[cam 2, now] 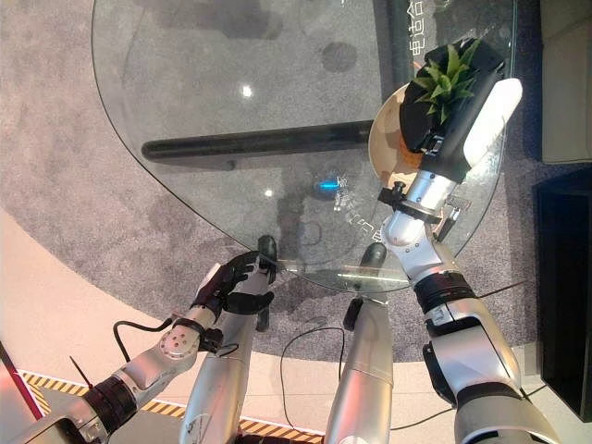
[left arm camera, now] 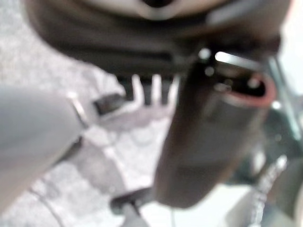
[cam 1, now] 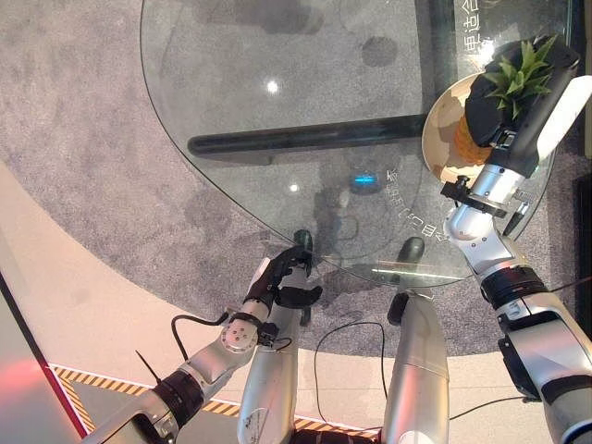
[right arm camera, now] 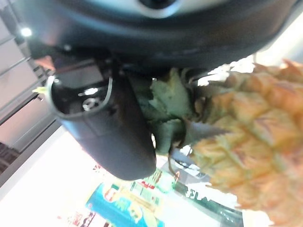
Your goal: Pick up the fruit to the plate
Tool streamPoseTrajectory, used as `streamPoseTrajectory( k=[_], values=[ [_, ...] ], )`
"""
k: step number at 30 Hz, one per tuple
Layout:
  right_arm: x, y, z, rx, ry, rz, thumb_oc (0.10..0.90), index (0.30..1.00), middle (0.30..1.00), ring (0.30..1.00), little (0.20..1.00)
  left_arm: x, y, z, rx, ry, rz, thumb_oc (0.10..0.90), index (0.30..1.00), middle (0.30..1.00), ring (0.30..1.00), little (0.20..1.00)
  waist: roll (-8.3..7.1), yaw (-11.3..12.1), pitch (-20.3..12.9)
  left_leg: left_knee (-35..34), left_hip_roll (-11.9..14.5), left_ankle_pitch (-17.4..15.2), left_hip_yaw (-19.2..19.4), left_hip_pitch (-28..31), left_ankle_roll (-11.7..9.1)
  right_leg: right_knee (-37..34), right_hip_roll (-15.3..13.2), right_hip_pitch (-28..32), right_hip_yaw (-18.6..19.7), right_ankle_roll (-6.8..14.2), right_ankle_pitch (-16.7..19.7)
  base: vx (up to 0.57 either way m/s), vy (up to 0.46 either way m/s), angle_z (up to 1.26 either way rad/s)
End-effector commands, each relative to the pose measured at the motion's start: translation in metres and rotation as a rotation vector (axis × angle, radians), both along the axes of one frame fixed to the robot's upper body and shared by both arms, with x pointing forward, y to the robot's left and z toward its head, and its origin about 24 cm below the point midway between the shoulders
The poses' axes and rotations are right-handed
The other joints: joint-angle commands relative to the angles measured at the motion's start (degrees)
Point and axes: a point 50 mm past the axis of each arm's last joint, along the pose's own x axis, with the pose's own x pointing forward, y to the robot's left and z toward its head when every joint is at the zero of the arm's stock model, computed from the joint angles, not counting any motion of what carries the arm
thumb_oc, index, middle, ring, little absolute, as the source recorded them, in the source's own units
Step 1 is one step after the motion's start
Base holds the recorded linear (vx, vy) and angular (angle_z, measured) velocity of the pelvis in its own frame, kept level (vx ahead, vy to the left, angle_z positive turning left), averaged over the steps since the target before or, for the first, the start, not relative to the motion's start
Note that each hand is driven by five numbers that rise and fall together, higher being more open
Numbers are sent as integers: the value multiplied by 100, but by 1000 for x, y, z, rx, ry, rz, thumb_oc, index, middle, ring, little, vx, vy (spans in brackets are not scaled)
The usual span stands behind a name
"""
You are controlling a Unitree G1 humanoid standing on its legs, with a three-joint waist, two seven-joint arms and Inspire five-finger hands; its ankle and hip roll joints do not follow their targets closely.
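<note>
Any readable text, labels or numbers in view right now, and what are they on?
Pale characters on the glass table, far right side: too small to read.
Second row of characters along the table's near rim: too small to read.
Coloured printed panel in the right wrist view: blurred, unreadable.

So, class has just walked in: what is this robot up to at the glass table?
The robot's right hand is curled round a pineapple, holding it over a tan plate at the far right of the round glass table. Whether the fruit already rests on the plate cannot be told. The left hand hangs low by the table's near edge, fingers loosely bent, holding nothing.
</note>
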Motion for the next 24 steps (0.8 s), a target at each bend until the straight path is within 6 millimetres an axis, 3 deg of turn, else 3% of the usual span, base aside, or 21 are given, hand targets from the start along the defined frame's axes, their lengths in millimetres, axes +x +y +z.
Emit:
streamPoseTrajectory(
  k=[1,9,11,12,14,24],
  values=[
    [-7,-6,33,-24,-142,13,100,300,300,300,200,-15,-31,3,-100,0,-94,800,900,900,900,900,529,-118,-123,409,-868,-576,411,-224,332,-693,710,73,-411,-135,328,0,0,0],
    [-6,-5,32,-16,-144,9,100,300,300,300,200,-15,-32,3,-106,-8,-94,800,900,900,900,900,546,-116,-123,389,-864,-564,416,-222,332,-690,713,52,-391,-127,347,0,0,0],
    [-5,-4,32,-18,-128,21,347,512,512,512,447,-15,-31,4,-105,-8,-91,800,900,900,900,900,536,-124,-123,422,-866,-576,420,-241,335,-672,710,34,-383,-127,349,0,0,0],
    [-5,-3,31,-20,-124,29,569,702,702,702,669,-14,-30,4,-105,-9,-86,800,900,900,900,900,522,-131,-123,424,-858,-577,433,-246,341,-673,714,31,-384,-127,350,0,0,0],
    [-5,0,30,-19,-121,35,800,900,900,900,900,-14,-31,5,-102,-11,-83,800,900,900,900,900,501,-135,-123,409,-856,-571,438,-248,343,-695,727,38,-385,-127,354,0,0,0],
    [-7,3,29,-9,-131,43,800,900,900,900,900,-12,-28,6,-90,-21,-72,800,900,900,900,900,418,-148,-123,360,-828,-570,437,-219,348,-770,761,91,-401,-122,377,0,0,0]
  ],
)
